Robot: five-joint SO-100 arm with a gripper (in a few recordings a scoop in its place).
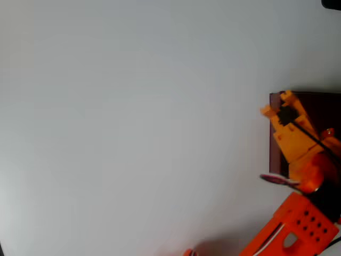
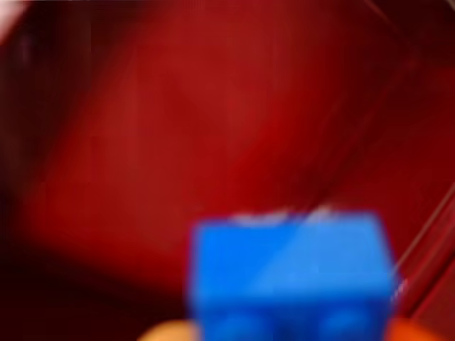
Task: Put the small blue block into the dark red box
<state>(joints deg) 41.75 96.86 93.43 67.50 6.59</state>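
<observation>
In the overhead view my orange gripper hangs over the left wall of the dark red box, which sits at the right edge of the picture. The wrist view is blurred and very close. In it the small blue block sits low in the middle, with an orange finger at each lower side of it. The gripper is shut on the block. The red inside of the box lies right behind the block. My gripper hides the block from above.
The white table spreads wide to the left of the box. An orange link of my arm shows at the lower right, just below the box. A dark object shows at the top right corner.
</observation>
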